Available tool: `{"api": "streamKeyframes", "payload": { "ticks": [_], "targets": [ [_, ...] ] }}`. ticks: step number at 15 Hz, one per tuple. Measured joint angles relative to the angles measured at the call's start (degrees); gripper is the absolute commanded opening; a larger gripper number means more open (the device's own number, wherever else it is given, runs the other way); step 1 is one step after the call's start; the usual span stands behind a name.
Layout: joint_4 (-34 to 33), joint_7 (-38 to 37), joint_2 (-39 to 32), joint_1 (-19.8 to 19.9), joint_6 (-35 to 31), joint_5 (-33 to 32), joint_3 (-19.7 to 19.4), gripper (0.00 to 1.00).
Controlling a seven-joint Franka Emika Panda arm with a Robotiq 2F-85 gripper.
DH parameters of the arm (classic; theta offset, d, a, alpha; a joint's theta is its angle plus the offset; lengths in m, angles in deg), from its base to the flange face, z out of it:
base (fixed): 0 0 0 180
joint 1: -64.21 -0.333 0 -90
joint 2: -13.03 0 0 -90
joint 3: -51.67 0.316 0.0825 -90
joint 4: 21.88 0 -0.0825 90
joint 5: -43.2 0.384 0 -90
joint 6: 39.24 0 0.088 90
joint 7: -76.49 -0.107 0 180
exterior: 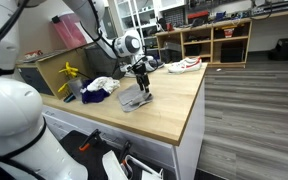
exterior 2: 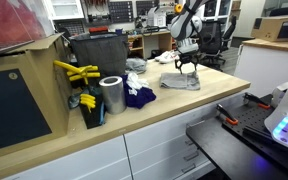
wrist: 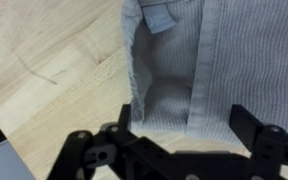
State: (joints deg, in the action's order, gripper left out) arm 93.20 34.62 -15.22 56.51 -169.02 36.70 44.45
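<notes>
Grey plank floor [exterior: 256, 112], wooden shelving [exterior: 220, 42] (cluttered) behind.

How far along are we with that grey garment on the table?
Done: the claw is lined up just over the grey garment, which lies on the wooden table. In hand: nothing; the claw is open, straddling a fold in the wrist view. Left: the grasp itself and any lifting, neither begun.
</notes>
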Motion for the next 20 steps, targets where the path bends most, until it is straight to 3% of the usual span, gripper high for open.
{"api": "streamKeyframes", "payload": {
  "ticks": [8, 15, 20],
  "targets": [
    [-2.7, -1.4, -0.9, 0.2, 0.1, 0.2, -0.5, 1.0],
    [-12.2, -1.4, -6.0, 0.3, 4.7, 1.5, -0.1, 1.0],
    [-18.8, -0.6, -9.6, 0.4, 9.1, 4.9, 2.5, 1.0]
  ]
}}
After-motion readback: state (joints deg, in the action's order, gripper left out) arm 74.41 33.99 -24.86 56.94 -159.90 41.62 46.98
